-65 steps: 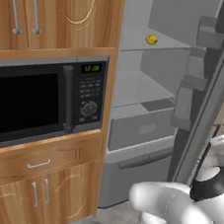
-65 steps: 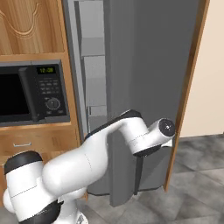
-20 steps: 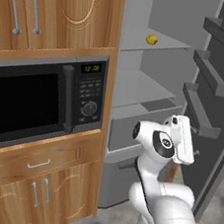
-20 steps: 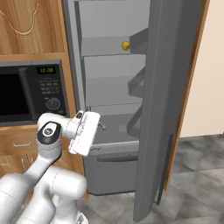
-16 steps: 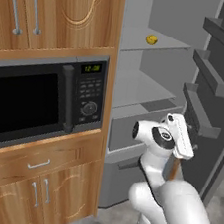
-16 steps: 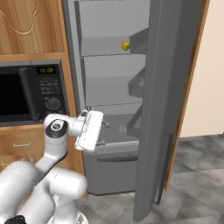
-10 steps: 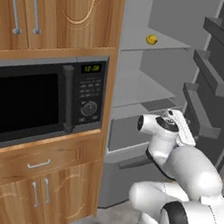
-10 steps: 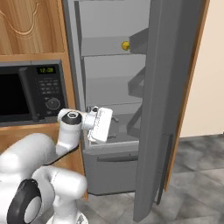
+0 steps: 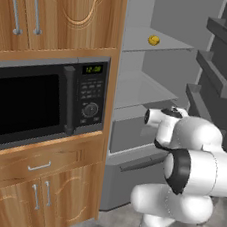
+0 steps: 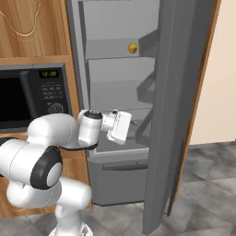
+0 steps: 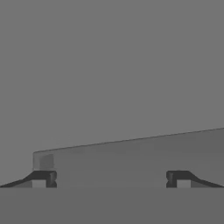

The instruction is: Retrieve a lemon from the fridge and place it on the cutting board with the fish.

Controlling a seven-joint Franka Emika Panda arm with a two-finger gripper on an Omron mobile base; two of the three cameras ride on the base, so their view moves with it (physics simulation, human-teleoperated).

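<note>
A: Where's the lemon [image 9: 153, 40]?
B: On an upper fridge [image 10: 182, 115] shelf, well above the gripper [image 11: 110, 178], which sits at drawer level.
A: Its jaws?
B: Spread wide, holding nothing. Ahead is plain grey; hard to tell which surface.

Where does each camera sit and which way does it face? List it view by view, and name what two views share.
Left base view: behind the arm's left, facing the microwave and the open fridge; the white arm rises at lower right.
Right base view: behind the arm's right, facing the fridge interior and its door; the arm rises at lower left, the gripper aimed right, towards the open door.
Hand view: on the hand, looking along the open jaws at a grey fridge surface; both fingertips show.
Both base views share the lemon on an upper shelf.
</note>
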